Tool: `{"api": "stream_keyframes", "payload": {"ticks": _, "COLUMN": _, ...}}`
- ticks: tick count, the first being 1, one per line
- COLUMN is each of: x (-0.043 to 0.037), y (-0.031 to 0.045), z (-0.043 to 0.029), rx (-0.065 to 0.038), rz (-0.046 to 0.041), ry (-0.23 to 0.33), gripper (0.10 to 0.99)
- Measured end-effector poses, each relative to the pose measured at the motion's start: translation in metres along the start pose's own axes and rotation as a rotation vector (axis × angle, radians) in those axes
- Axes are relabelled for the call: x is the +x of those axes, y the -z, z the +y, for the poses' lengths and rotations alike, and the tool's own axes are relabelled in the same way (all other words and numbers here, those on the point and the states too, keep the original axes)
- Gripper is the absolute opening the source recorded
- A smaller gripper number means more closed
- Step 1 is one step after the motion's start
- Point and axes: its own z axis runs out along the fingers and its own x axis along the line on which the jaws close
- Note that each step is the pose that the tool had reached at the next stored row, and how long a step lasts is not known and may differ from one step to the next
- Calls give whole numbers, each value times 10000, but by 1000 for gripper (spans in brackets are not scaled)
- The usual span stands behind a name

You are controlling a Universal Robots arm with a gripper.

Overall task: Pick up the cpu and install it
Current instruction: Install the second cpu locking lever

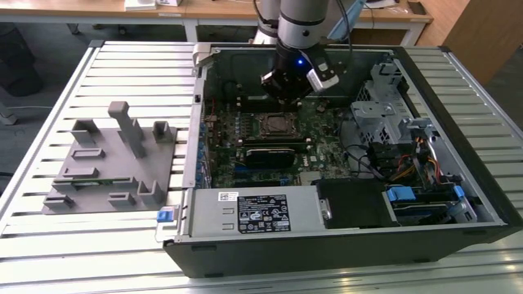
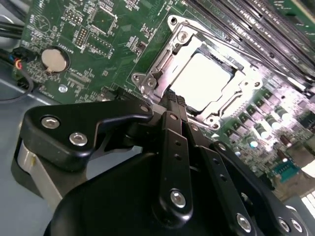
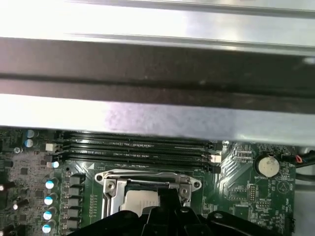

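Note:
The cpu (image 2: pixel 206 81) is a flat square chip with a bright silver-white top, lying inside the metal socket frame (image 2: pixel 152 78) on the green motherboard. It also shows in the first wrist view as cpu (image 3: pixel 140 201), partly covered by the black fingers. My gripper (image 2: pixel 173 98) hangs just above the socket's edge, its two thin fingers pressed together with nothing between them. In the exterior view the gripper (image 1: pixel 282 98) hovers inside the open computer case over the socket (image 1: pixel 276 125).
Memory slots (image 3: pixel 138 147) run beside the socket, close to the case wall (image 3: pixel 147 118). A coin battery (image 2: pixel 54 59) sits on the board. A drive cage (image 1: pixel 384 116), cables and power supply (image 1: pixel 253 211) crowd the case. A grey fixture plate (image 1: pixel 110 165) lies at the exterior view's left.

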Motion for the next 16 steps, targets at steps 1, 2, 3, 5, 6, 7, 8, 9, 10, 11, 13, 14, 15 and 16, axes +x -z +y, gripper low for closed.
{"api": "stream_keyframes", "payload": {"ticks": 1, "x": 0, "y": 14, "z": -1, "rx": 0, "rz": 0, "ry": 0, "gripper": 106}}
{"api": "stream_keyframes", "payload": {"ticks": 2, "x": 0, "y": 23, "z": -6, "rx": -2, "rz": -1, "ry": 2, "gripper": 106}}
{"api": "stream_keyframes", "payload": {"ticks": 3, "x": 0, "y": 28, "z": -13, "rx": -3, "rz": -2, "ry": 1, "gripper": 106}}
{"api": "stream_keyframes", "payload": {"ticks": 5, "x": 1, "y": 32, "z": -34, "rx": 0, "rz": 0, "ry": 1, "gripper": 106}}
{"api": "stream_keyframes", "payload": {"ticks": 6, "x": 2, "y": 32, "z": -51, "rx": 0, "rz": 0, "ry": -1, "gripper": 106}}
{"api": "stream_keyframes", "payload": {"ticks": 7, "x": 3, "y": 33, "z": -73, "rx": 0, "rz": 0, "ry": 0, "gripper": 106}}
{"api": "stream_keyframes", "payload": {"ticks": 8, "x": 4, "y": 33, "z": -95, "rx": -1, "rz": 0, "ry": 0, "gripper": 106}}
{"api": "stream_keyframes", "payload": {"ticks": 9, "x": 5, "y": 34, "z": -117, "rx": 0, "rz": 0, "ry": -1, "gripper": 106}}
{"api": "stream_keyframes", "payload": {"ticks": 10, "x": 6, "y": 35, "z": -141, "rx": -1, "rz": 0, "ry": 0, "gripper": 106}}
{"api": "stream_keyframes", "payload": {"ticks": 11, "x": 7, "y": 35, "z": -166, "rx": -1, "rz": -1, "ry": 1, "gripper": 106}}
{"api": "stream_keyframes", "payload": {"ticks": 13, "x": 9, "y": 37, "z": -216, "rx": 0, "rz": 0, "ry": 0, "gripper": 106}}
{"api": "stream_keyframes", "payload": {"ticks": 14, "x": 10, "y": 38, "z": -235, "rx": 0, "rz": 0, "ry": 1, "gripper": 106}}
{"api": "stream_keyframes", "payload": {"ticks": 15, "x": 10, "y": 39, "z": -248, "rx": 0, "rz": 0, "ry": 0, "gripper": 106}}
{"api": "stream_keyframes", "payload": {"ticks": 16, "x": 11, "y": 43, "z": -254, "rx": -1, "rz": -1, "ry": 0, "gripper": 106}}
